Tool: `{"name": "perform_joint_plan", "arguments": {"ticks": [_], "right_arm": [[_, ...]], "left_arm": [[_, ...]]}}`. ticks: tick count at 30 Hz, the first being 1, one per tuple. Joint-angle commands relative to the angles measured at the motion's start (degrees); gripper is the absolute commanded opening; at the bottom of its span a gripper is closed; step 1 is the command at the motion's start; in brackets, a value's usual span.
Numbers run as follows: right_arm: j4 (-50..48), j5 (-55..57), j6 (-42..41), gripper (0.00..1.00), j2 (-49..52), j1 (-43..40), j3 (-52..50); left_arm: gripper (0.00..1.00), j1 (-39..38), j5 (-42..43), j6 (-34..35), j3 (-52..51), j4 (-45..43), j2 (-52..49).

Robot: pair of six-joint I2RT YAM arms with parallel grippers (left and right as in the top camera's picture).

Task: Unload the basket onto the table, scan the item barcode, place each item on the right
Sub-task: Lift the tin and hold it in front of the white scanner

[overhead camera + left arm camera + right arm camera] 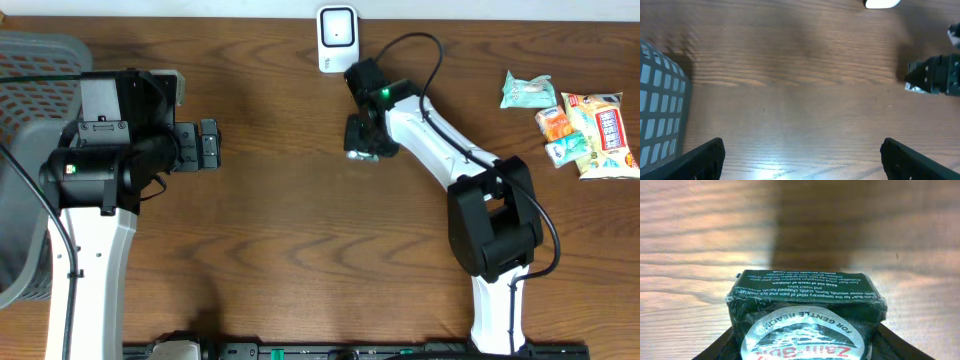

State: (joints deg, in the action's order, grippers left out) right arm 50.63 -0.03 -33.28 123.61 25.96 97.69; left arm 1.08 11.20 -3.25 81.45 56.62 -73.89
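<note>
1 green box [805,292], text wrist-only | right claw [363,140]: grips box | left claw [801,146] apart

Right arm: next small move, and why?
Probably carry the gripped green box to the scanner. The box is held between the fingers. The scanner stands just beyond, and no barcode shows on the faces in view.
</note>
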Motion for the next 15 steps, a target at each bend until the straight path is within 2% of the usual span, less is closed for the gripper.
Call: {"name": "perform_joint_plan", "arguments": {"ticks": [1,8,12,15], "right_arm": [[-1.5,0.6,5.2,0.55,0.3,-0.4,3.2],[-11.6,4.5,6.7,0.54,0.3,-0.8,7.0],[-19.9,4.4,8.7,0.52,0.3,-2.0,8.1],[-26.4,4.4,8.8,0.54,0.4,-2.4,8.1]], "left_arm": [[0.98,0.3,-0.3,-0.6,0.4,0.1,-0.2],[0.98,0.3,-0.3,-0.6,0.4,0.1,-0.2],[0.98,0.3,-0.3,-0.6,0.4,0.1,-0.2],[0.98,0.3,-0.3,-0.6,0.4,0.1,-0.2]]}}
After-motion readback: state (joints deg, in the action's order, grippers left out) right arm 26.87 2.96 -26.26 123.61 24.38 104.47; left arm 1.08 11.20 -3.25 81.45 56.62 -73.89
